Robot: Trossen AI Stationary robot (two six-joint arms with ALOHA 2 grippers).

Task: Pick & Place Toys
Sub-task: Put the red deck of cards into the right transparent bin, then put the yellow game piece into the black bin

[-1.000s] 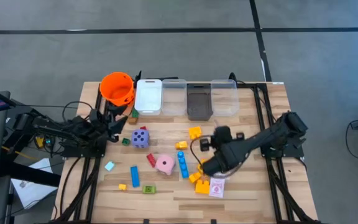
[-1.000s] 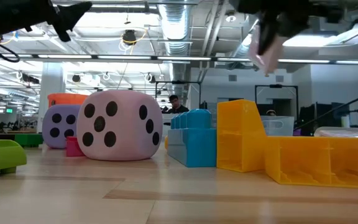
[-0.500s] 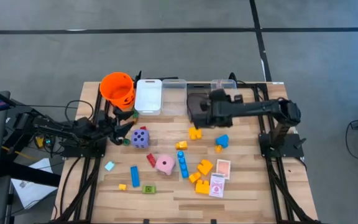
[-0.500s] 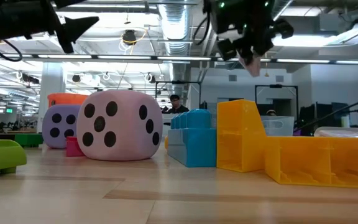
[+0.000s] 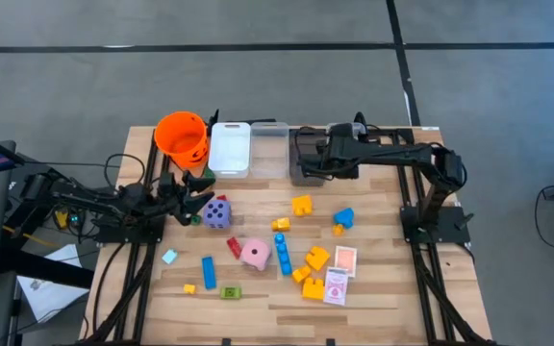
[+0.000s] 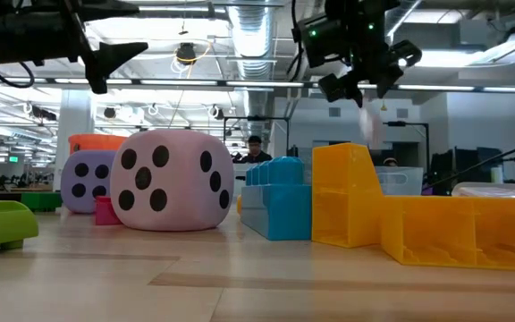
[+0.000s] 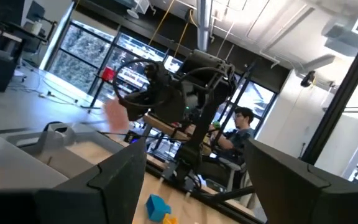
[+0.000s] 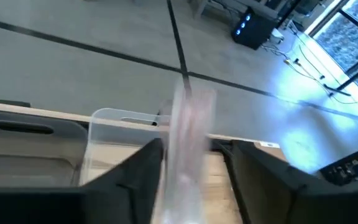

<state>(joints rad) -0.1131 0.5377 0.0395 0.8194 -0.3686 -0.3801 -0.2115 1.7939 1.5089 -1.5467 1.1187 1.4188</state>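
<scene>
Wooden tabletop [image 5: 383,288] is littered with toys — pink die [image 5: 254,253], purple die [image 5: 216,213], blocks. Right hand [image 5: 308,157] sits over the rightmost clear bin [image 5: 306,169], fingers apart, a blurry pink card [image 8: 188,134] between them. Left hand [image 5: 203,185] spread wide beside the orange bucket [image 5: 181,135]. Person [image 6: 254,149] seated in the room behind.

An orange bucket [image 5: 181,135] stands at the wooden surface's [image 5: 258,298] 11 o'clock corner. At 3 o'clock from it runs a row of four bins along the far edge: a white bin [image 5: 230,148], a clear bin [image 5: 268,148], a grey bin [image 5: 306,163] and another clear bin [image 5: 347,141], each touching the next. The floor [image 5: 258,77] beyond is grey with dark lines. In the low view a seated person [image 6: 254,149] shows in the room behind, under ceiling pipes [image 6: 253,27]. Papers [image 5: 51,279] lie on the floor at 8 o'clock of the surface.
</scene>
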